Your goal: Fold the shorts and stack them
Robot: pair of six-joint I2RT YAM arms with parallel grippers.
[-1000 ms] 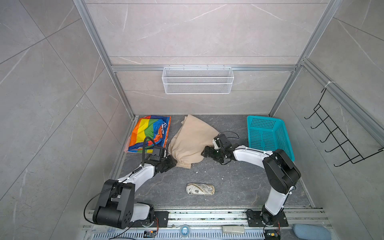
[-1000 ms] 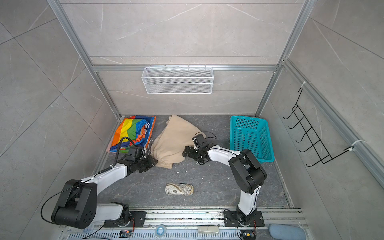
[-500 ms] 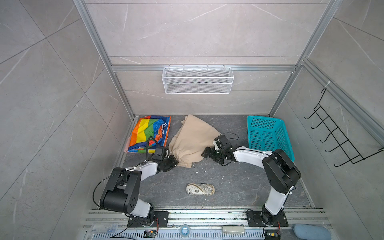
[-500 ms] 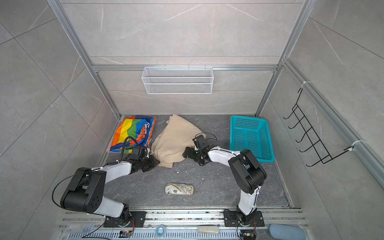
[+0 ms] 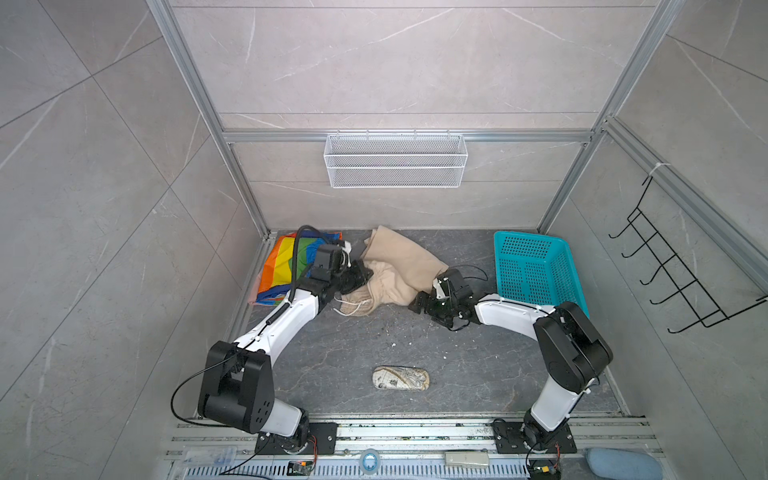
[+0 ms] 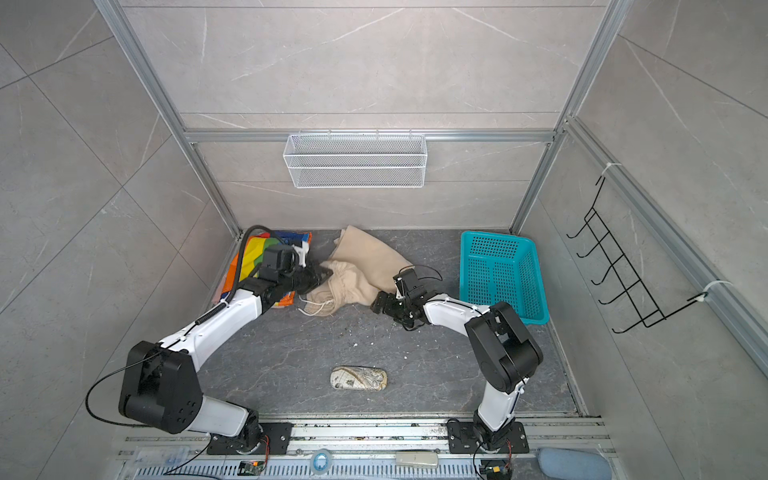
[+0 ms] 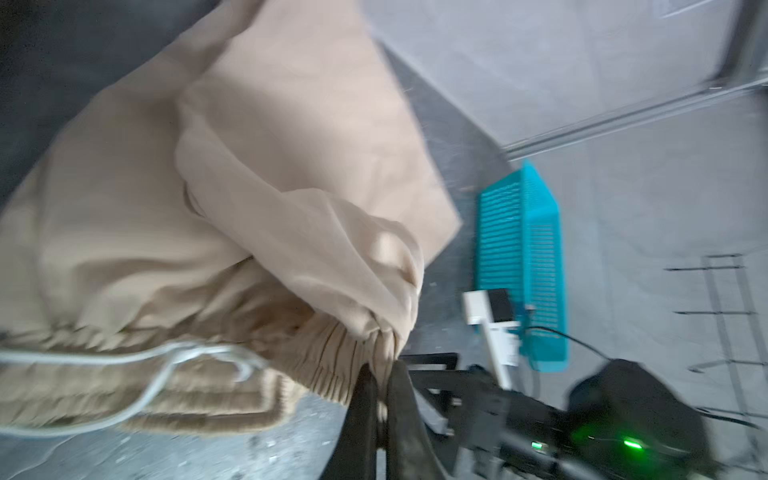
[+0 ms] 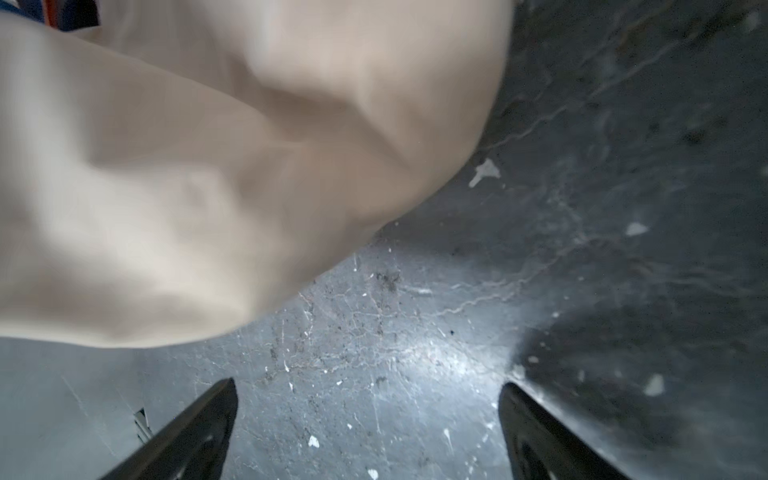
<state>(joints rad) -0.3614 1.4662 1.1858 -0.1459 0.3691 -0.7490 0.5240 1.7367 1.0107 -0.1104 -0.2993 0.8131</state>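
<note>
- Your left gripper [image 7: 380, 374] has just snapped shut. A second ago it was part open beside the beige shorts [image 5: 399, 266]; now it pinches the gathered waistband [image 7: 332, 353] and is raised off the surface [image 5: 353, 353].
- That pull has bunched the waist end over itself, and the drawstring [image 5: 349, 305] trails loose onto the surface.
- Meaning: you have a grip, so the first fold of this pair looks started. Nothing is folded flat or stacked yet.
- Your right gripper [image 8: 365, 415] has not changed: jaws wide apart, holding nothing, low on the surface just short of the beige hem.
- The beige shorts lie mid-surface toward the back edge, between the two grippers.
- The rainbow shorts [image 5: 282, 266] sit in the back left corner, partly behind your left arm.
- Pink shorts: a pale sliver under the rainbow pair may be them, but I can't tell.
- The teal basket [image 5: 532, 239] is in the back right corner with nothing in it.
- The wire basket [image 5: 395, 160] on the back wall looks empty too.
- The pouch [image 5: 401, 379] is near the front edge, apart from everything.
</note>
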